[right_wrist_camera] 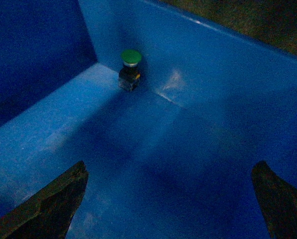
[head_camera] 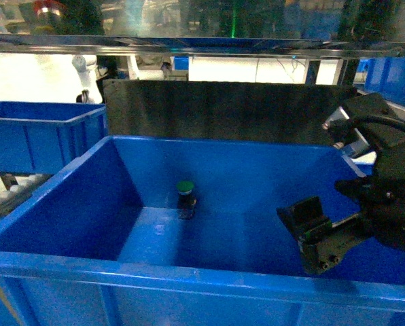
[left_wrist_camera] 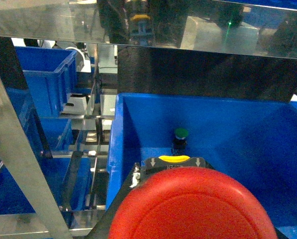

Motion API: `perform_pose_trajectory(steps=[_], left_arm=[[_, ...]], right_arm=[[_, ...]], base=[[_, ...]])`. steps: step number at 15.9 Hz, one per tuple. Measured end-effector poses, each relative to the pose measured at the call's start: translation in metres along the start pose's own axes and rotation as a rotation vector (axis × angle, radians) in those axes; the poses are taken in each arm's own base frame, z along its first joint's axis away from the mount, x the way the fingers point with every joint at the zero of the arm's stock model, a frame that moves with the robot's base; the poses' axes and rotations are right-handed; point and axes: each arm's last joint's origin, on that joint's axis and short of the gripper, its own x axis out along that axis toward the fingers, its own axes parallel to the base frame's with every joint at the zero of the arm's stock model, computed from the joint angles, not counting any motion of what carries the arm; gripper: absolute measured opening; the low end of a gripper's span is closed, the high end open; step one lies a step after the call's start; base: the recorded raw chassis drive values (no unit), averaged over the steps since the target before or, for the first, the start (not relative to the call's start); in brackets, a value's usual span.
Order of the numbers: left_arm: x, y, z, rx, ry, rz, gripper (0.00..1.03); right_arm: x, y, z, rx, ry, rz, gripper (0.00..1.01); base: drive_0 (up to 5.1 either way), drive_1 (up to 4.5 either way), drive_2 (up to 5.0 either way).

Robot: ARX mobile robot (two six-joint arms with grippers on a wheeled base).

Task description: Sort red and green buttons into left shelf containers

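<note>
One red button (left_wrist_camera: 191, 206) fills the lower frame, left gripper's state unclear. One green button (head_camera: 185, 189) stands mid-frame on the blue bin's (head_camera: 87, 204) floor. Right gripper (right_wrist_camera: 171, 199) spread, empty. Metal shelving surrounds.

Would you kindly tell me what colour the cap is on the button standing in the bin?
Green cap, clearest in the right wrist view.

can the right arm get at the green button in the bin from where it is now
Probably yes. The right gripper hangs inside the blue bin with jaws open, and the green button stands upright by the far wall with only bare floor between them.
</note>
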Motion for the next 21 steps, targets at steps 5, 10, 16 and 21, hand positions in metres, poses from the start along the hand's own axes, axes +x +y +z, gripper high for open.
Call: perform_pose_trajectory(steps=[5, 10, 16, 21], left_arm=[[0.0, 0.0, 0.0, 0.0, 0.0, 0.0, 0.25], [0.0, 0.0, 0.0, 0.0, 0.0, 0.0, 0.25], [0.0, 0.0, 0.0, 0.0, -0.001, 0.0, 0.25], [0.0, 0.0, 0.0, -0.005, -0.002, 0.001, 0.25]], right_arm=[[-0.083, -0.011, -0.007, 0.027, -0.205, -0.137, 0.98], [-0.185, -0.026, -0.03, 0.123, -0.322, -0.274, 0.98], [-0.227, -0.004, -0.056, 0.085, -0.329, -0.246, 0.98], [-0.22, 0.005, -0.059, 0.101, -0.459, -0.485, 0.55]], base=[[0.0, 0.0, 0.0], [0.0, 0.0, 0.0], [0.0, 0.0, 0.0], [0.0, 0.0, 0.0]])
